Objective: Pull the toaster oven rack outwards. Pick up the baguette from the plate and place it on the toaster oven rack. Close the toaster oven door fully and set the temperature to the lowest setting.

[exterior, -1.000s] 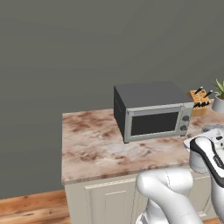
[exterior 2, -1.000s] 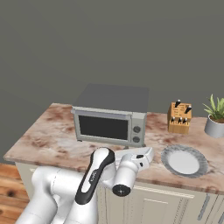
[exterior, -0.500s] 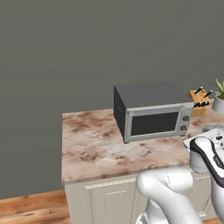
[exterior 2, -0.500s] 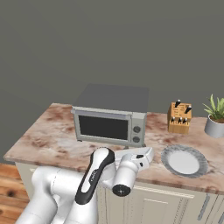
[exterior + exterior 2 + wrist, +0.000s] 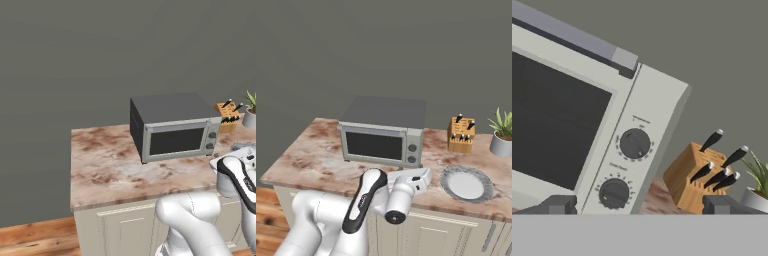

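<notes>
Nothing moved since earlier frames; arm static. Gripper [image 5: 639, 205] jaws apart, empty, low in front of toaster oven [image 5: 383, 137], facing its knob column. Door [image 5: 375, 145] shut; handle bar along top edge, up-left of gripper. Plate [image 5: 466, 183] right of oven, baguette not visible.

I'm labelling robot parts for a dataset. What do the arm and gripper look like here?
The arm has rounded glossy white segments with a black band along one link and a dark joint cap. The gripper has two small dark grey blocky fingertips.
</notes>
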### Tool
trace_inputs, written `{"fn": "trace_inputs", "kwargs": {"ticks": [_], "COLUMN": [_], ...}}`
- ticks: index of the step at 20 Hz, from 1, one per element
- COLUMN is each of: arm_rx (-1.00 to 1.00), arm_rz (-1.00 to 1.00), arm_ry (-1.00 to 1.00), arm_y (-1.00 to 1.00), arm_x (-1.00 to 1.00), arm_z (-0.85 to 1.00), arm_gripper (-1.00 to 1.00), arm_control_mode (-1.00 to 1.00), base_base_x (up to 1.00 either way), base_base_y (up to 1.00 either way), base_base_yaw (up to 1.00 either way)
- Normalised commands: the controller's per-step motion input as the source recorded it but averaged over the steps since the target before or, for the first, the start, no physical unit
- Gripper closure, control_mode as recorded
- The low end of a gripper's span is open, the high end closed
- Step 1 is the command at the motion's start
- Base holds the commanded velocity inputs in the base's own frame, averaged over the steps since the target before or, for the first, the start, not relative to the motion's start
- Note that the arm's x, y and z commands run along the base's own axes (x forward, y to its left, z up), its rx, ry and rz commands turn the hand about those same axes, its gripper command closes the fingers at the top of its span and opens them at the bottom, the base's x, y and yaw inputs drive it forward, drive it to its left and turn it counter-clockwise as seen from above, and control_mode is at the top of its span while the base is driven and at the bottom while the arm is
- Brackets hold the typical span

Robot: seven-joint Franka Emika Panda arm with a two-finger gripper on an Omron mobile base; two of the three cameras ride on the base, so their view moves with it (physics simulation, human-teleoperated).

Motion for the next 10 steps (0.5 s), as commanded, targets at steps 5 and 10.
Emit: {"fn": "trace_inputs", "kwargs": {"ticks": [5,10], "arm_rx": [0.0,0.0], "arm_rz": [0.0,0.0], "arm_ry": [0.0,0.0], "arm_y": [0.0,0.0], "arm_x": [0.19,0.22], "arm_z": [0.0,0.0], "arm_gripper": [-1.0,-1.0], "arm_control_mode": [-1.0,-1.0], "base_base_x": [0.0,0.0], "base_base_y": [0.0,0.0], "base_base_yaw": [0.0,0.0]}}
